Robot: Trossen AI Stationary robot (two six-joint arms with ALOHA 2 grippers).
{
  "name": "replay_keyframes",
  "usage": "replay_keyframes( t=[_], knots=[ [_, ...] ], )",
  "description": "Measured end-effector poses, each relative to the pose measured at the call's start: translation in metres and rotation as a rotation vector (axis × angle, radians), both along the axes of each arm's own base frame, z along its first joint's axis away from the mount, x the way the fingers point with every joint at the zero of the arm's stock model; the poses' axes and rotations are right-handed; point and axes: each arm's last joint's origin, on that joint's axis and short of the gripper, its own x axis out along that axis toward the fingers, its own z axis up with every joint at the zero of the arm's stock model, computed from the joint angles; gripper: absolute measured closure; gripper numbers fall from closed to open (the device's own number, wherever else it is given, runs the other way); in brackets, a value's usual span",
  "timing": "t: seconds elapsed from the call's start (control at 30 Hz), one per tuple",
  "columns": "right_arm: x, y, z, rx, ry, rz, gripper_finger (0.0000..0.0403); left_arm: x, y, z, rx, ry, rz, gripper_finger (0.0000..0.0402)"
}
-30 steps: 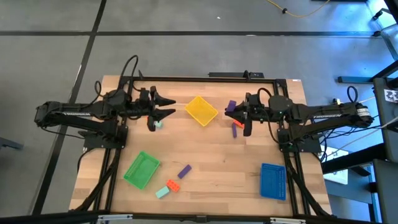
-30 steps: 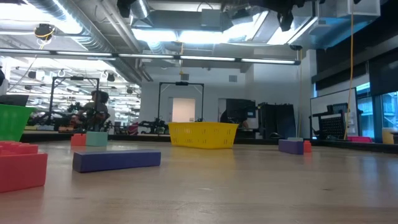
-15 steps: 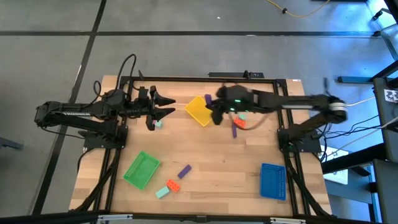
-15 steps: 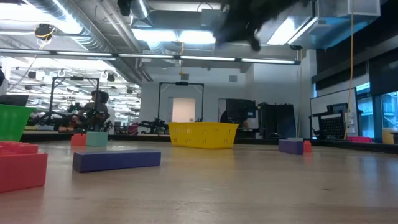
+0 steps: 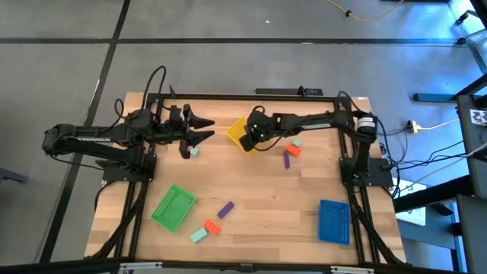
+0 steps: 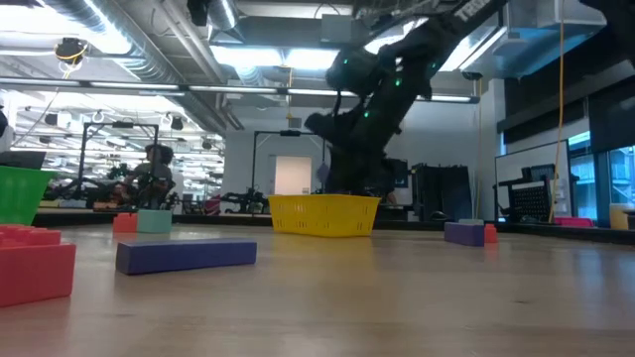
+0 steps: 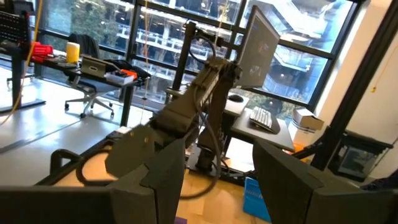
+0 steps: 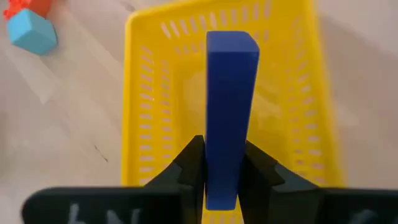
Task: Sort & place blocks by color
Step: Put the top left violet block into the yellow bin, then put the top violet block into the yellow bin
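Hanging over the yellow tray [image 8: 149, 81], a long purple block [image 8: 229, 106] stands clamped between the right gripper's [image 8: 224, 163] fingers. A teal block [image 8: 32, 36] and a red block [image 8: 25, 7] lie on the table just beside that tray. Left gripper [image 5: 204, 129], fingers apart, hovers above the table's left rear, another teal block [image 5: 194, 152] beneath it.

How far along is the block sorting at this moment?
Barely begun: no block lies in the green tray or blue tray. In hand: the right gripper holds a purple block above the yellow tray, not released. Left: loose blocks near the green tray, by the waiting left gripper, and beside the right arm.
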Motion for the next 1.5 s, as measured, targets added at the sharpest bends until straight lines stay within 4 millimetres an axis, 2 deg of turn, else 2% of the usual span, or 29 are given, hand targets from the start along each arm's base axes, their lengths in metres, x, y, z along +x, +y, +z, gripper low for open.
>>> replay_keyframes(
  t=[0.2, 0.4, 0.7, 1.1, 1.3, 1.5],
  knots=[
    [0.004, 0.0, -0.012, 0.029, 0.007, -0.01, 0.0342, 0.0, 0.0, 0.0, 0.0, 0.003, 0.002, 0.0221],
    [0.004, 0.0, -0.013, 0.027, 0.009, -0.011, 0.0342, 0.0, 0.0, 0.0, 0.0, 0.003, 0.003, 0.0221],
    [0.004, 0.0, -0.012, 0.025, 0.003, -0.012, 0.0258, 0.0, 0.0, 0.0, 0.0, 0.003, 0.002, 0.0221],
    [0.005, 0.0, -0.011, 0.021, -0.003, -0.009, 0.0251, 0.0, 0.0, 0.0, 0.0, 0.004, 0.003, 0.0221],
    [-0.001, -0.002, 0.014, -0.03, -0.049, 0.035, 0.025, 0.0, 0.0, 0.0, 0.0, 0.005, 0.003, 0.0221],
    [-0.021, 0.008, 0.066, -0.124, -0.112, 0.146, 0.025, 0.0, 0.0, -0.001, -0.001, 0.011, 0.002, 0.0221]
  ],
)
